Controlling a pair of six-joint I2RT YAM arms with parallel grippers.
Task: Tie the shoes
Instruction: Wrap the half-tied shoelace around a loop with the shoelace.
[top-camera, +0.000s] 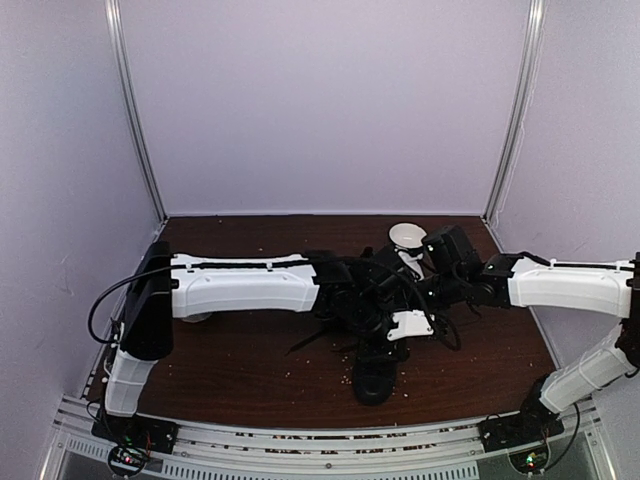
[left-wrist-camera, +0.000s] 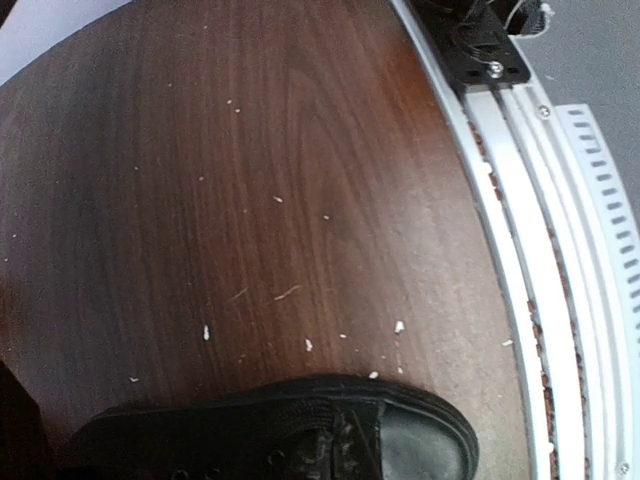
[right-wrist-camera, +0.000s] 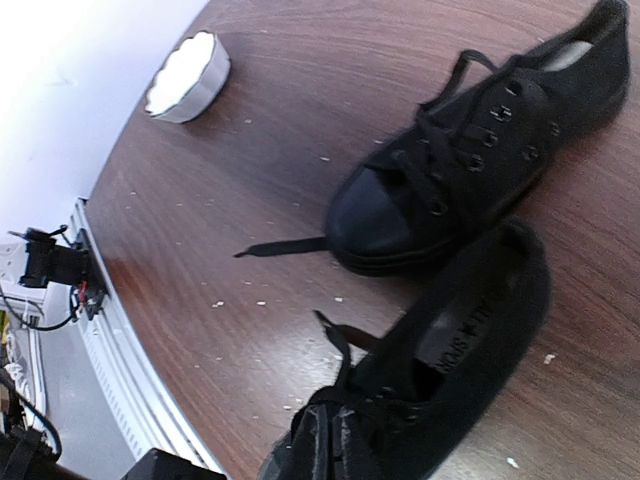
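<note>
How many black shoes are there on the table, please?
2. In the right wrist view, one shoe lies at the upper right, toe toward the left; the other shoe lies below it. Part of the table is covered in the top view, so more may be hidden.

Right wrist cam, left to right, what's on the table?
white bowl → loose lace end → laced shoe. The second shoe is left out because it overlaps both the lace and the laced shoe.
</note>
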